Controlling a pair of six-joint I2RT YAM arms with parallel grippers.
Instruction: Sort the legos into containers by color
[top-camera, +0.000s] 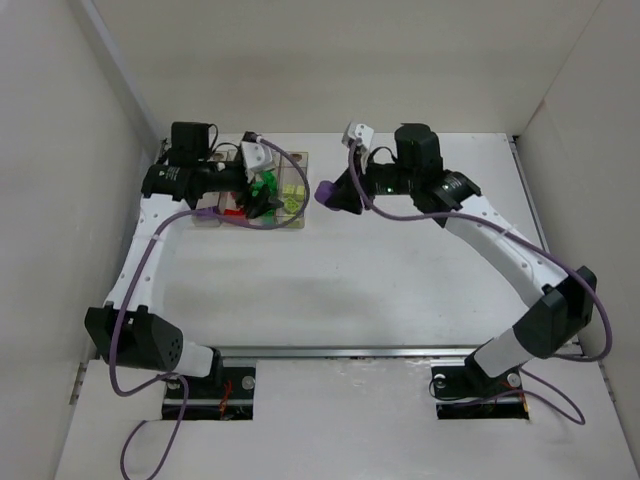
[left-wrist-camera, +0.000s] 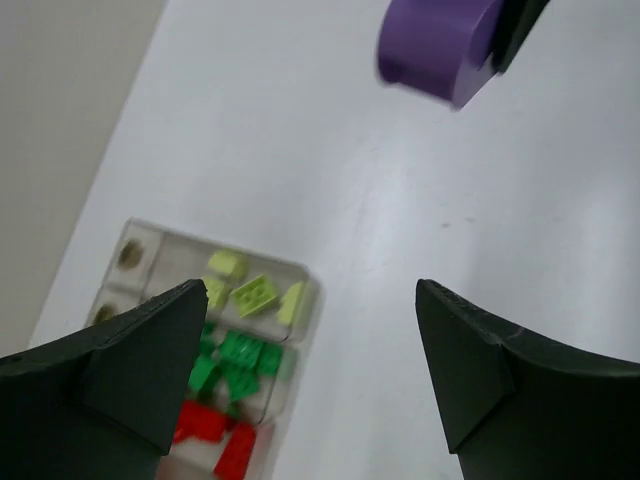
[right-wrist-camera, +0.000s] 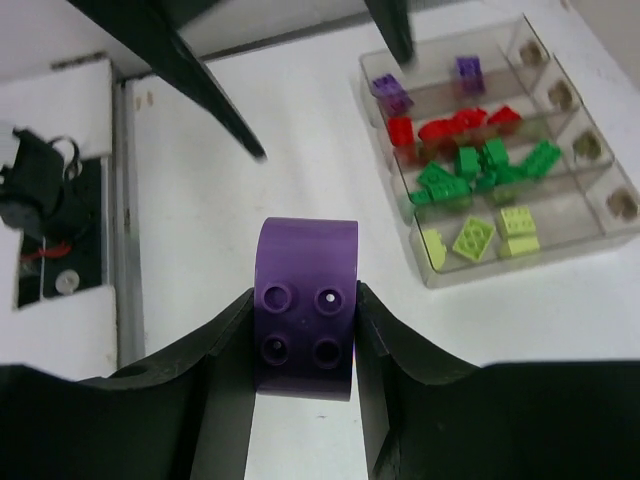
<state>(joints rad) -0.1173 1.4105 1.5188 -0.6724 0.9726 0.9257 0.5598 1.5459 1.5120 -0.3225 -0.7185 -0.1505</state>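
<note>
Left end effector (left-wrist-camera: 312, 300): fingers spread wide, hanging over the yellow-and-green end of the containers (right-wrist-camera: 585, 150).
Right end effector (right-wrist-camera: 305, 293): pinching a purple brick (right-wrist-camera: 305, 345) by its two sides, studs turned toward the wrist camera.
Brick's place: in that grip, just right of the containers in the top view, not touching them.
Containers: four clear bins in a row on the white table (top-camera: 400, 280), far left area.
Sorted legos: purple (right-wrist-camera: 468, 70), red (right-wrist-camera: 450, 128), green (right-wrist-camera: 470, 165), pale yellow (right-wrist-camera: 480, 238) — one colour per bin.
</note>
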